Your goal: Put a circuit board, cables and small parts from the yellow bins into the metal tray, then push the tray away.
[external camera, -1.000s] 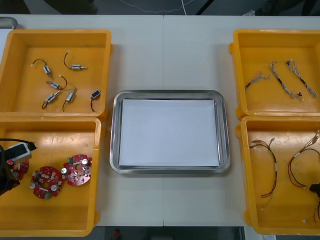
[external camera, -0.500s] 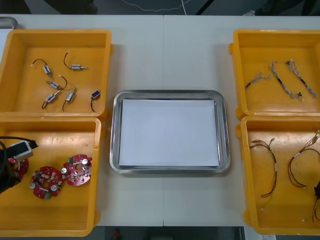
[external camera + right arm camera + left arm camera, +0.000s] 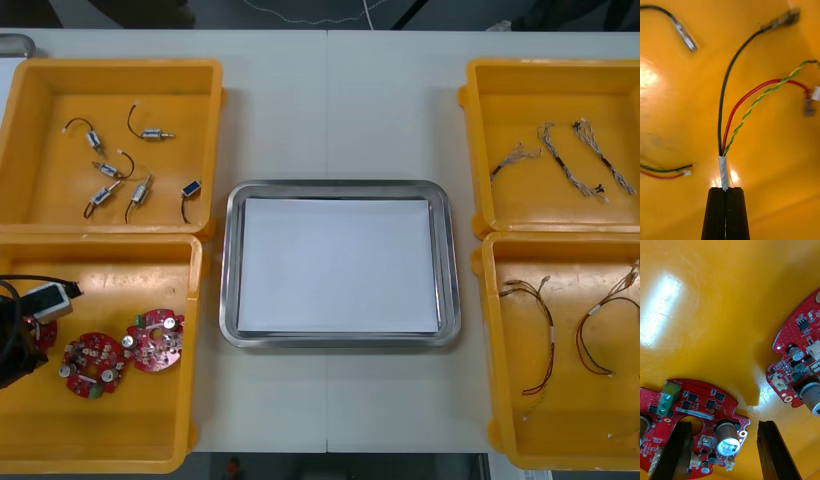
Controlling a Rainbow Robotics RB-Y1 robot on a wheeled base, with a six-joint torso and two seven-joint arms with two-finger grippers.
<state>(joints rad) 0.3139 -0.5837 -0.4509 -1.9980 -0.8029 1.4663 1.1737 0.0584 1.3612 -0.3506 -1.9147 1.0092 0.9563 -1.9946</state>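
From above: the metal tray point(image 3: 228, 262) sits mid-tabletop point(image 3: 330, 110) with just its white lining inside, and yellow bins point(image 3: 110, 440) on either side. The left arm point(image 3: 18, 335) pokes in over the near left bin, mostly cut off by the edge, and hides part of one of the three red circuit boards point(image 3: 155, 340). Small metal parts point(image 3: 140, 190) are in the far left bin and cables point(image 3: 560, 165) in both right ones.

Right wrist: the right end effector point(image 3: 725, 193) is pinched tight on the white-wrapped end of a cable point(image 3: 724, 170) (black, red and a yellow-green twist fan out of it). Other cable ends nearby are blurry.

Left wrist: the left end effector point(image 3: 724, 427) is spread wide, gripping nothing. One finger overlaps a nearer board point(image 3: 696, 405) and the other is over bare bin floor. Can't tell if it's touching. A second board point(image 3: 801, 352) is cut off.
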